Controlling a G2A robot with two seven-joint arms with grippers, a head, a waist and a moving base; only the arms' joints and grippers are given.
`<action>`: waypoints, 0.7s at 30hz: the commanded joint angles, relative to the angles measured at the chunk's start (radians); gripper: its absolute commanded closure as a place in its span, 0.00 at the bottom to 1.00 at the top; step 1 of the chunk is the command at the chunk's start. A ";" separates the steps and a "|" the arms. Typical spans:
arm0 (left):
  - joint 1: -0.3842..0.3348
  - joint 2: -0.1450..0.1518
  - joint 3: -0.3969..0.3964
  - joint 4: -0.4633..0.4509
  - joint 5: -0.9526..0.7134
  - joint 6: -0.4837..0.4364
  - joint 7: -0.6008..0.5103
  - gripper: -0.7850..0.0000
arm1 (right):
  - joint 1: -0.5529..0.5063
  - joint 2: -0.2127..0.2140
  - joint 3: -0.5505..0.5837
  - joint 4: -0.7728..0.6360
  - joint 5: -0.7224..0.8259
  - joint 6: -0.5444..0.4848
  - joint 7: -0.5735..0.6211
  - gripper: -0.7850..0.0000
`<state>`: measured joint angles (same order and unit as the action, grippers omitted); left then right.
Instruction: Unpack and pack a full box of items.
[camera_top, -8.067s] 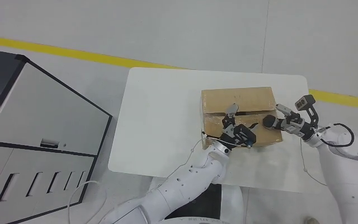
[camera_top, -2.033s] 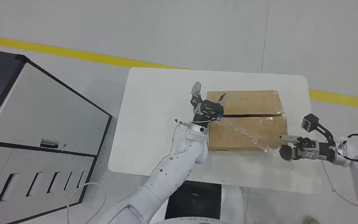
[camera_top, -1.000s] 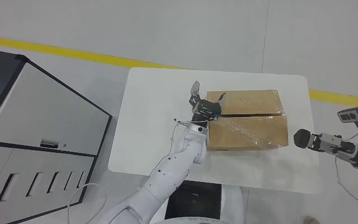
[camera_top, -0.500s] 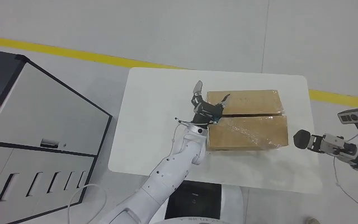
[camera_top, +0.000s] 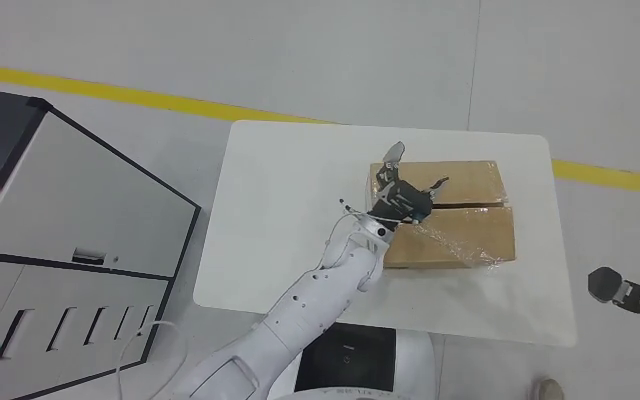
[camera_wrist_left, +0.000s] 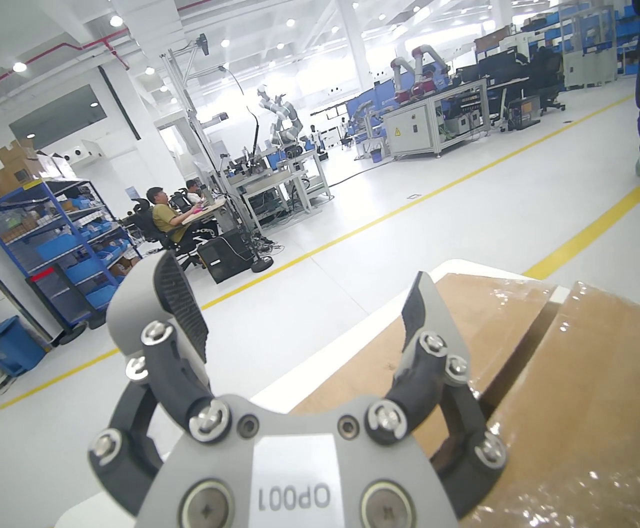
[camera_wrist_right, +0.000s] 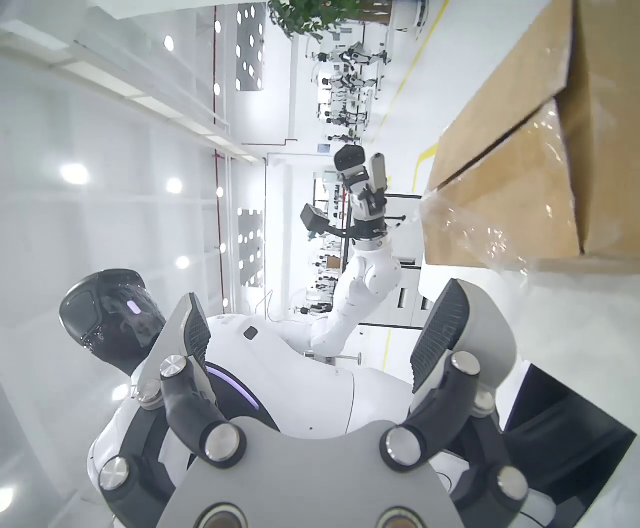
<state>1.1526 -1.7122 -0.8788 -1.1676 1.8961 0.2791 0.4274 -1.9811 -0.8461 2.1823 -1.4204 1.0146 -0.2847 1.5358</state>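
Top view: box (camera_top: 470, 178) lies beneath the left hand (camera_top: 417, 168), perhaps touching.

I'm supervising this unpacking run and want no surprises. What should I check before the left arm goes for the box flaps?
1. Is the left gripper open and empty: ok.
2. Is the left gripper above the box, at one end of the seam: ok.
3. Is the right gripper open and away from the box, off the side of the table: ok.
4. Is the clear tape freed from the seam: cannot tell; it lies crumpled on the flap nearer the robot.
5. Are the flaps raised: not ok, both lie flat.
6. Is the box wholly on the table: ok.
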 joint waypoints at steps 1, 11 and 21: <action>-0.030 -0.002 -0.003 0.012 0.023 0.014 -0.034 0.00 | -0.013 -0.014 -0.033 -0.008 -0.015 -0.002 -0.002 0.00; 0.024 0.050 -0.144 -0.205 0.095 -0.157 -0.149 0.00 | -0.065 -0.068 -0.189 -0.175 -0.198 -0.129 -0.128 0.00; 0.049 0.066 -0.161 -0.245 0.146 -0.226 -0.149 0.00 | -0.026 -0.071 -0.243 -0.129 -0.302 -0.125 -0.213 0.00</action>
<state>1.1977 -1.6508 -1.0357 -1.4085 1.9974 0.0611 0.2975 -2.0195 -0.9157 1.9610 -1.5617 0.7431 -0.4092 1.3432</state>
